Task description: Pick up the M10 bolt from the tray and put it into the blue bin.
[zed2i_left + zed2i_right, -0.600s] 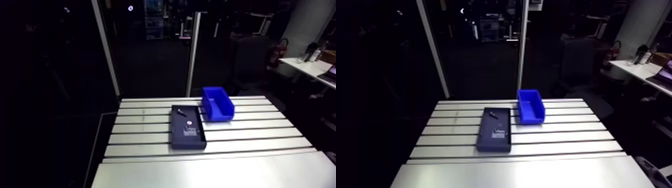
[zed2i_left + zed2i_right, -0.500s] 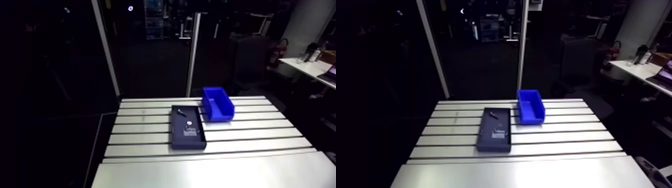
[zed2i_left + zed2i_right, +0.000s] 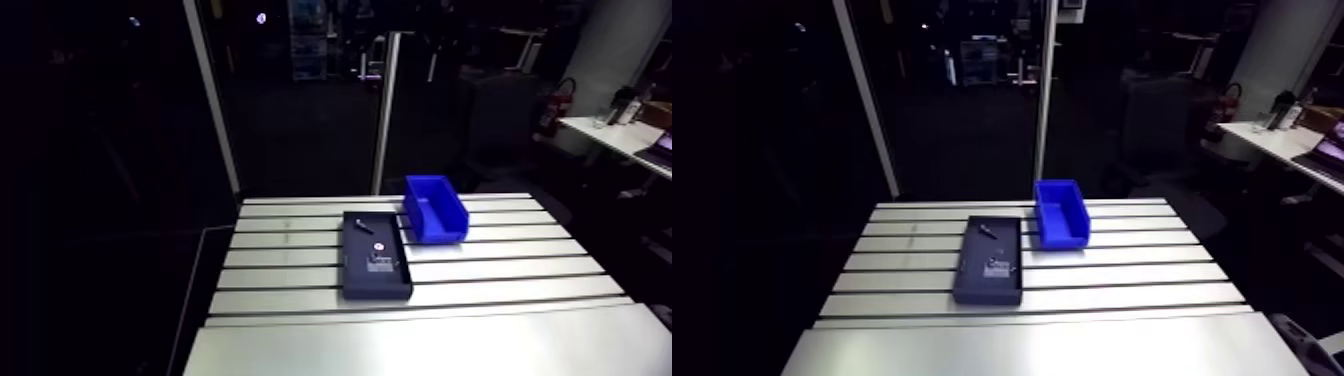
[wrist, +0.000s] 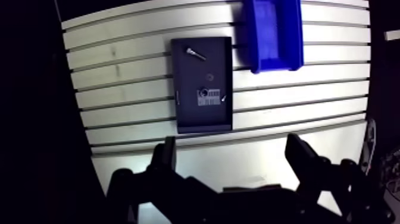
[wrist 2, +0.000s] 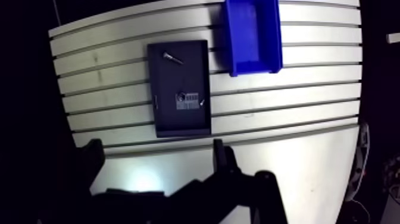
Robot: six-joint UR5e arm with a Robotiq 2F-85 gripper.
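Note:
A dark rectangular tray (image 4: 202, 116) lies on the slotted table, with the blue bin (image 4: 274, 33) beside its far corner. A silvery bolt (image 4: 194, 53) lies aslant at the tray's far end. In the arm view the bolt (image 3: 363, 225), the tray (image 3: 375, 285) and the bin (image 3: 435, 208) show in the same places. My gripper (image 4: 232, 146) hangs high over the table's near part, short of the tray. Its fingers (image 4: 163, 158) stand wide apart and hold nothing.
Nearer the tray's middle lie a small round part (image 4: 204, 93), a pale label (image 4: 212, 99) and a tiny bright piece (image 4: 224, 99). The slotted table (image 3: 500, 270) ends in a smooth plate (image 3: 430, 345) at the front. Darkness lies past the table's edges.

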